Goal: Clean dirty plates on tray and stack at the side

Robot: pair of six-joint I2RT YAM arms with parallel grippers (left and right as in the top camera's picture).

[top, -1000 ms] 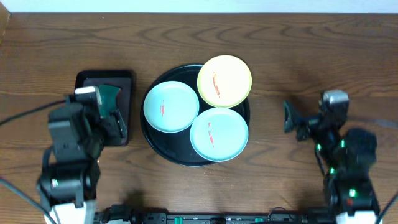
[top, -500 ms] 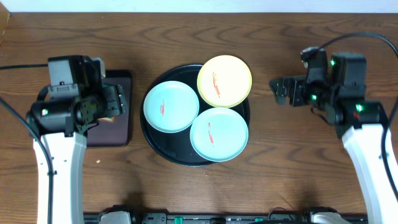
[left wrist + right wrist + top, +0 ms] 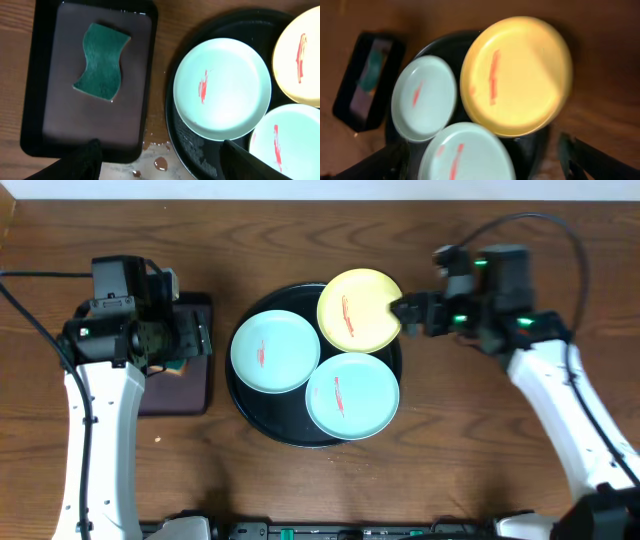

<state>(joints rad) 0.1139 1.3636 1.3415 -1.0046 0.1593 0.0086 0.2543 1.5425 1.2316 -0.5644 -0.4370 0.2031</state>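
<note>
Three small plates with red smears lie on the round black tray (image 3: 262, 416): a turquoise plate (image 3: 275, 351) at left, a yellow plate (image 3: 361, 309) at the back right, and a second turquoise plate (image 3: 352, 395) in front. My left gripper (image 3: 188, 340) is open over the small rectangular tray, and its fingers frame the left wrist view (image 3: 160, 162). My right gripper (image 3: 408, 314) is open high above the yellow plate's right rim. The right wrist view shows the yellow plate (image 3: 516, 75) and both turquoise plates (image 3: 423, 97) (image 3: 465, 152) between its spread fingers (image 3: 480, 160).
A dark-brown rectangular tray (image 3: 95, 80) at left holds a green sponge (image 3: 101, 61). Small spots of liquid (image 3: 160, 163) lie on the wood between the two trays. Bare tabletop surrounds the tray on the right and front.
The right arm has swung left so that its gripper is high above the yellow plate's rim. The left gripper has shifted slightly over the rectangular tray. The plates have not moved.
</note>
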